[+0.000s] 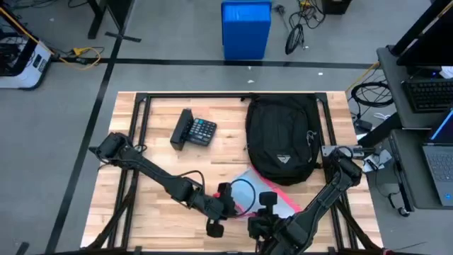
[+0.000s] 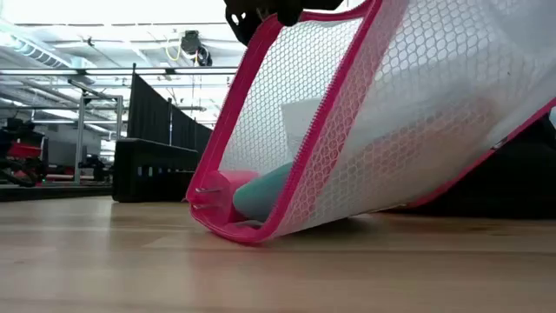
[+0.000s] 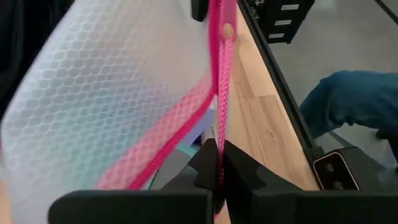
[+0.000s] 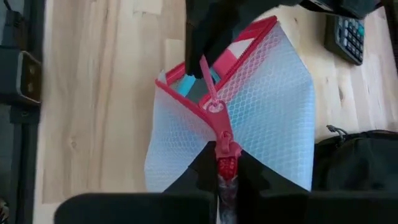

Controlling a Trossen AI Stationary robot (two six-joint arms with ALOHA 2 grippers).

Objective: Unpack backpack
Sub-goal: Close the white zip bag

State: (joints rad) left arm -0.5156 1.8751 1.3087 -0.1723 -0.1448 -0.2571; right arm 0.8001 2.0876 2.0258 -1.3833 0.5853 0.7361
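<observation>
While the calculator (image 1: 195,130) is sitting untouched toward the table's (image 1: 163,166) left rear, with a black object right against its left side, the left gripper (image 1: 228,200) is working down at the front centre, its arm stretching in from the left edge. Its fingers are pressed together on the pink zipper pull cord of a white mesh pouch (image 1: 263,193), and the left wrist view (image 3: 219,163) is showing that pinch clearly, the pink cord running straight between the two dark pads.

Moving right, the pouch is hanging between both arms, tilted, with one lower corner touching the wood in the low view (image 2: 347,139). That view is also revealing something teal and something pink lying inside at the bottom, which the overhead camera is not picking out.

Right beside it, the right gripper (image 1: 263,212) is clamping the pouch's other end; the right wrist view (image 4: 225,168) is showing its fingers closed on the pink zip by the slider, the mouth gaping partly open beyond.

Behind the pouch, the backpack (image 1: 282,138) is lying flat at the right rear, its near end just beside the pouch, its far side running close along the table's right frame rail. Open wood is lying between calculator and backpack and along the front left.

Beyond the table edge, the left wrist view is catching a person's blue-jeans leg (image 3: 351,99).
</observation>
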